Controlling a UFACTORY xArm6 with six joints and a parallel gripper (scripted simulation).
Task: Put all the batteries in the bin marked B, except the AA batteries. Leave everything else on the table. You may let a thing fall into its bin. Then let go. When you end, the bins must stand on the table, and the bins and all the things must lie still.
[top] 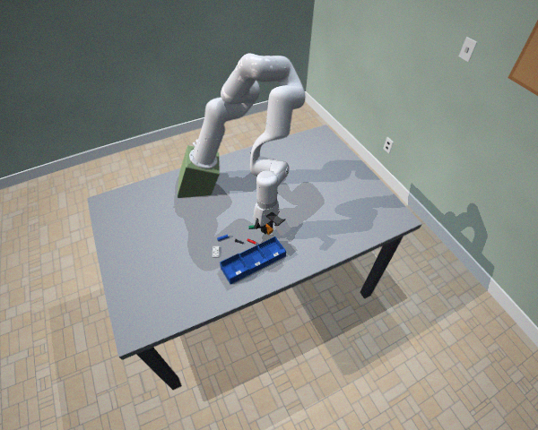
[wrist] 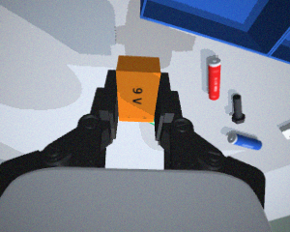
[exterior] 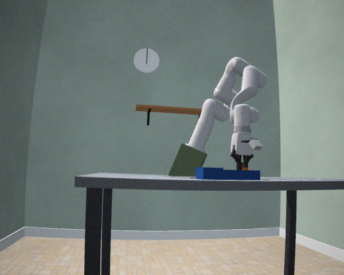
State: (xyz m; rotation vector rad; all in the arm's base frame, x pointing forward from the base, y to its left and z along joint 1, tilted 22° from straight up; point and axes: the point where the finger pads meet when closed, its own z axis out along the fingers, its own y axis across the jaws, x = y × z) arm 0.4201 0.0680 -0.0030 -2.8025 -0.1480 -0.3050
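The tool (top: 266, 227) (exterior: 242, 167) (wrist: 137, 86) is gripping the orange 9 V battery (top: 269, 228) (exterior: 245, 168) (wrist: 138, 94) by its sides, and in the wrist view it seems to be hanging above the counter (top: 158, 287) (exterior: 131, 183), near the right end of the blue bins (top: 253, 260) (exterior: 228, 173) (wrist: 208, 36). The labels are showing too small to read, so carrying it to the wrong compartment is a risk. Travelling too low could be catching the bin wall and twisting the block loose or pushing the bins. The red battery (top: 251, 241) (wrist: 214, 79) and black bolt (top: 238, 241) (wrist: 238, 108) are lying close to the bins' far side; a low sweep could be rolling or knocking them. Mistaking an AA for an allowed battery is another danger.
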